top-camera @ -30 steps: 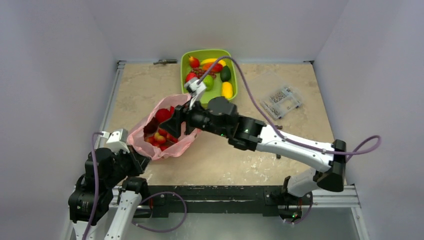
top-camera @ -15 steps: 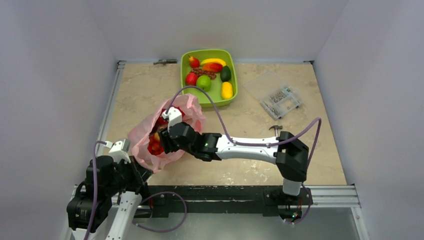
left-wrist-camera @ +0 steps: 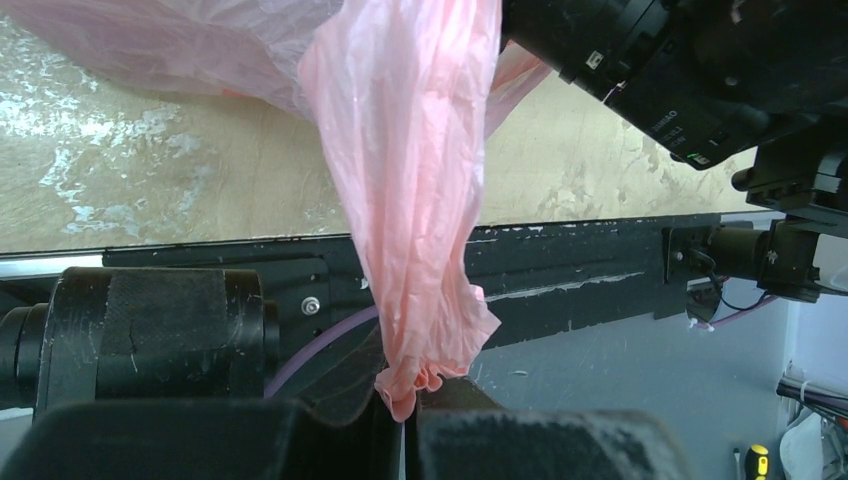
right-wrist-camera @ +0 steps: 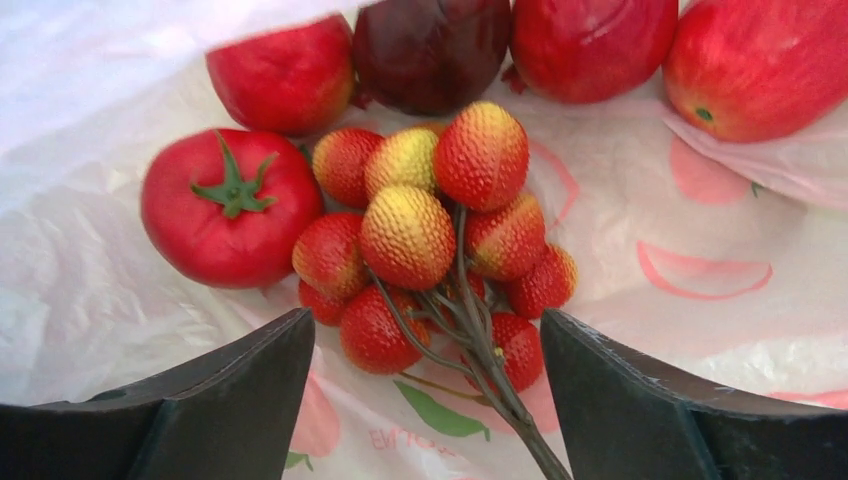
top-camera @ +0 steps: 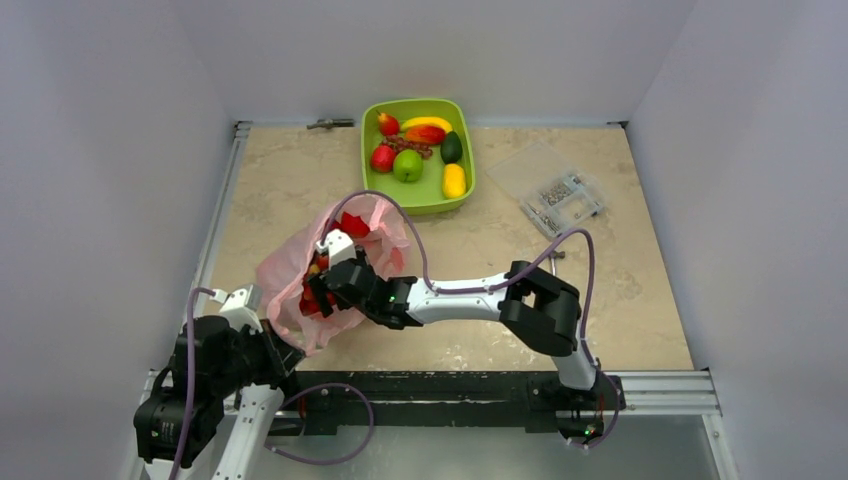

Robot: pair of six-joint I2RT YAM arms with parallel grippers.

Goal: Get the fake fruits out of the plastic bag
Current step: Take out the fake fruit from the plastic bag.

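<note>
From above, the pink bag [top-camera: 290,275] lies on the tabletop [top-camera: 560,250] toward 8 o'clock, its mouth facing up, with the green tray [top-camera: 370,160] at 12 o'clock, where several fruits [top-camera: 407,165] already sit. The left claw [top-camera: 288,345] grips the bag's near edge, seemingly to anchor it while the right claw [top-camera: 315,298] reaches into the mouth. In the left wrist view, a twisted tail of the bag is clamped between the jaws, pulling the plastic taut. In the right wrist view, the fingers [right-wrist-camera: 230,400] stand apart, straddling a berry bunch [right-wrist-camera: 440,240]. A tomato [right-wrist-camera: 230,205] lies at its 9 o'clock and round red fruits [right-wrist-camera: 590,40] at 12 o'clock, all inside the bag.
</note>
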